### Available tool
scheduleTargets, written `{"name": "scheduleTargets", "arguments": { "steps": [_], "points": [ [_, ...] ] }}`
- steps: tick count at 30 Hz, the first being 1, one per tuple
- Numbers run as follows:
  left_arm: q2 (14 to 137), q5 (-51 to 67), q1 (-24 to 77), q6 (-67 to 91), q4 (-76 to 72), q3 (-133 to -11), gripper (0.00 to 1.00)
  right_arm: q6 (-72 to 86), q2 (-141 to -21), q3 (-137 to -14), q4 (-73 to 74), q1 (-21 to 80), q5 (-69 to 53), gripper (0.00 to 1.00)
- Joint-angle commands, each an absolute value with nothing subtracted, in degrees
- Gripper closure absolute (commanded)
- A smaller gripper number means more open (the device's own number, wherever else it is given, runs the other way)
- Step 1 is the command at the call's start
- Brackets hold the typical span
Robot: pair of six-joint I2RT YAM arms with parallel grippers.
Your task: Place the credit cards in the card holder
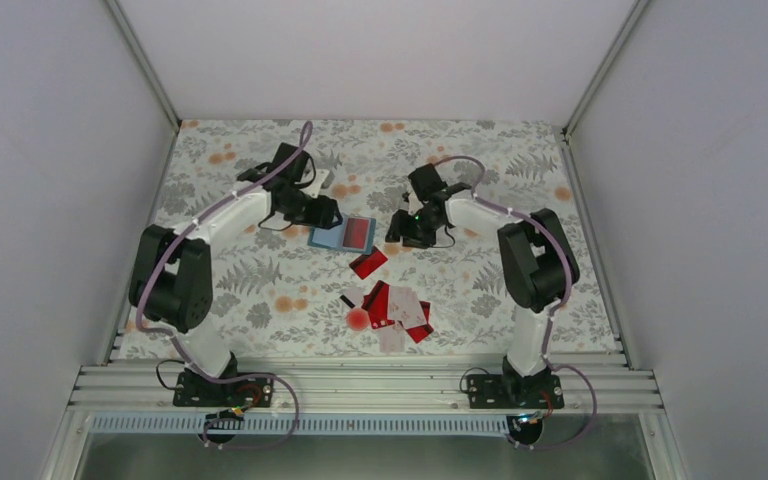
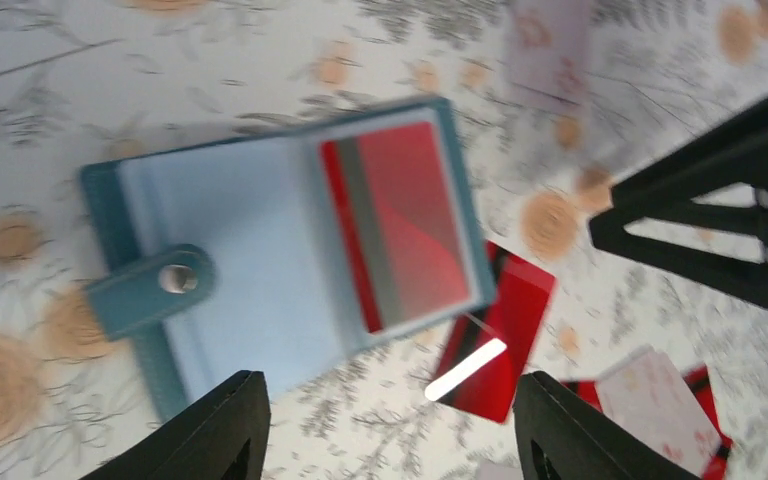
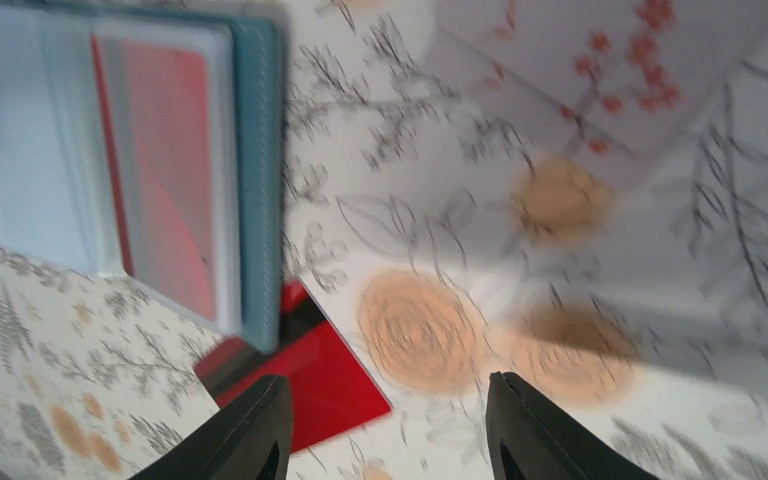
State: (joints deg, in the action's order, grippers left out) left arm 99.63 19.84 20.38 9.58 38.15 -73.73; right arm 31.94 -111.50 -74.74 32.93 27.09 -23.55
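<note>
Open teal card holder (image 2: 250, 270) shows a red card (image 2: 410, 225).

Card holder (image 1: 335, 238) flanked by left gripper (image 1: 325, 212) and right gripper (image 1: 400, 233); red card (image 1: 368, 263) lies under its near corner; far side passable.

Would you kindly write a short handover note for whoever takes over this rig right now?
Left gripper: open, empty, over the card holder.
Right gripper: open, empty, beside the holder.
Done: the holder lies open, and one red card sits in its sleeve.
Left: a loose red card by the holder, plus the pile of red and white cards nearer the arm bases.
</note>
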Motion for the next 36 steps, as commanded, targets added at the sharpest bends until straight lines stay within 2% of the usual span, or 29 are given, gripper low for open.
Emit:
{"name": "scheduleTargets", "arguments": {
  "steps": [1,6,11,16,19,24,30,36],
  "points": [
    [95.1,27.5,22.0,5.1,35.6,-69.9,0.35,32.9,-104.3,-71.7,39.0,28.7,-15.6,0.50],
    [93.1,21.0,26.5,7.7,38.8,-68.5,0.31,35.0,-98.4,-69.2,43.9,28.7,-8.5,0.46],
    [90.7,16.2,33.8,11.7,41.0,-67.5,0.17,37.0,-92.6,-66.1,46.4,28.7,-5.5,0.40],
    [92.1,11.6,39.7,18.5,45.9,-70.3,0.16,39.0,-87.8,-64.4,50.4,28.8,0.5,0.33],
    [94.0,8.2,43.3,24.0,48.2,-72.7,0.16,40.4,-85.6,-64.4,52.4,28.5,3.5,0.15],
    [99.7,1.5,51.0,34.4,51.8,-78.8,0.05,40.7,-81.6,-63.9,53.7,27.4,6.4,0.10],
    [112.7,-0.1,58.7,45.8,59.0,-90.6,0.05,41.0,-75.6,-63.7,57.7,25.2,11.0,0.04],
    [121.9,1.5,61.5,52.0,62.0,-97.5,0.11,38.4,-69.0,-62.8,56.3,23.8,5.3,0.02]
  ]
}}
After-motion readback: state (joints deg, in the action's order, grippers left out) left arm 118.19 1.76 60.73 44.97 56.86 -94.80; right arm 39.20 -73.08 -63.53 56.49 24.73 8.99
